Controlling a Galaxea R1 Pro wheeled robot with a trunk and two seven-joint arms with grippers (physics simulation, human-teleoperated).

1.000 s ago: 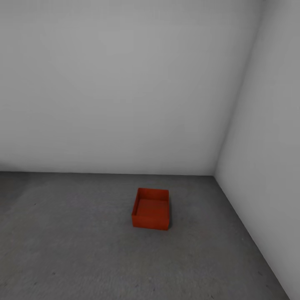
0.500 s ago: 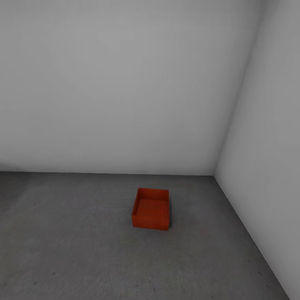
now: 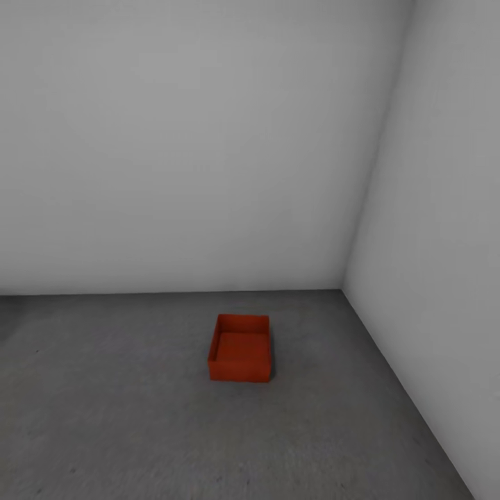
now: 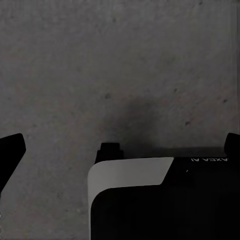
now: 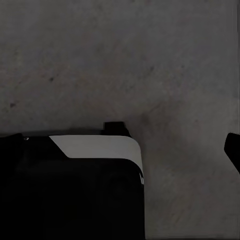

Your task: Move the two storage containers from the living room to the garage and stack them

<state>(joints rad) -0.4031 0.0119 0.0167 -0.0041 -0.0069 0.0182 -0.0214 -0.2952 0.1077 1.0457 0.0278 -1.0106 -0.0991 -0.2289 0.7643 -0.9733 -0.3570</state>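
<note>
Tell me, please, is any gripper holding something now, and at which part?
Nothing is held. The left gripper is open above bare concrete floor, with no object between its fingers. The one storage container in sight sits alone on the floor near the corner.

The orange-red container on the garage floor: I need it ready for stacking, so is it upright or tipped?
Upright. The container sits flat on the concrete floor, open top up, inside bottom visible.

Left gripper [image 4: 120, 145]: fingertips at the 9 and 3 o'clock edges of its wrist view, spread wide, nothing between them. Right gripper [image 5: 125, 145]: one fingertip [image 5: 232, 147] at 3 o'clock, the other hidden behind the black-and-white robot body [image 5: 70, 185]; state undetermined.
</note>
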